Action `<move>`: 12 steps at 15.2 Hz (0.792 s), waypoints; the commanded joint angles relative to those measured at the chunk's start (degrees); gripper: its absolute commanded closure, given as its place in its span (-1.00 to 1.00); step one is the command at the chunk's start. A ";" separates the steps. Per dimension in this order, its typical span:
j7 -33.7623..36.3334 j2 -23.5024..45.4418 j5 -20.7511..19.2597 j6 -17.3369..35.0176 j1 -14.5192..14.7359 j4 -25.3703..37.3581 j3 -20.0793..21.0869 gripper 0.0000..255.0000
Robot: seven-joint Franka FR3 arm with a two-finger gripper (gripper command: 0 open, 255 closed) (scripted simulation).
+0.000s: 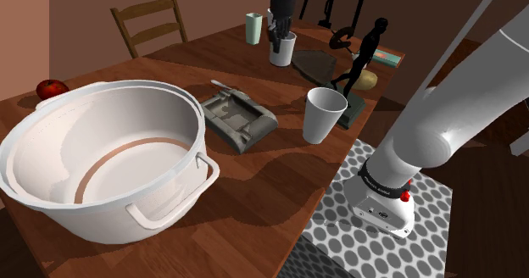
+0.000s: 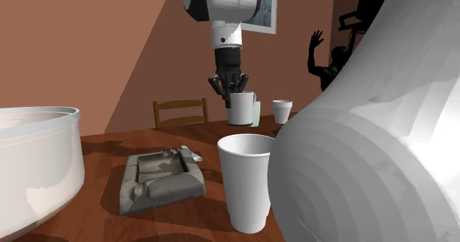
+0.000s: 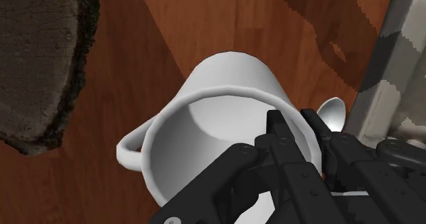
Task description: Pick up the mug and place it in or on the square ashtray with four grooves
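Note:
A white mug (image 1: 282,49) (image 2: 241,109) (image 3: 205,93) with a loop handle is near the far end of the wooden table. My black gripper (image 1: 276,36) (image 2: 234,91) (image 3: 295,132) comes down from above and is shut on the mug's rim, one finger inside and one outside. Whether the mug's base touches the table I cannot tell. The grey square ashtray (image 1: 239,118) (image 2: 161,180) lies in the middle of the table, closer to the stand than the mug. Its edge (image 3: 399,59) shows beside the mug, with a spoon (image 3: 332,112) next to it.
A big white two-handled pot (image 1: 110,162) (image 2: 29,167) takes up the shoulder view's left. A white cup (image 1: 324,113) (image 2: 247,181) stands near the ashtray. A dark rough slab (image 1: 318,63) (image 3: 41,65), a pale green cup (image 1: 253,28), a dark figurine (image 1: 369,52) and a red apple (image 1: 52,88) are around.

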 commanded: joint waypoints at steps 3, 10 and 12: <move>5.77 -1.20 0.77 -1.01 2.49 -0.65 3.64 1.00; 15.37 -0.67 2.43 -2.77 6.72 0.98 9.88 1.00; 18.11 0.01 2.83 -3.30 7.91 2.03 11.63 1.00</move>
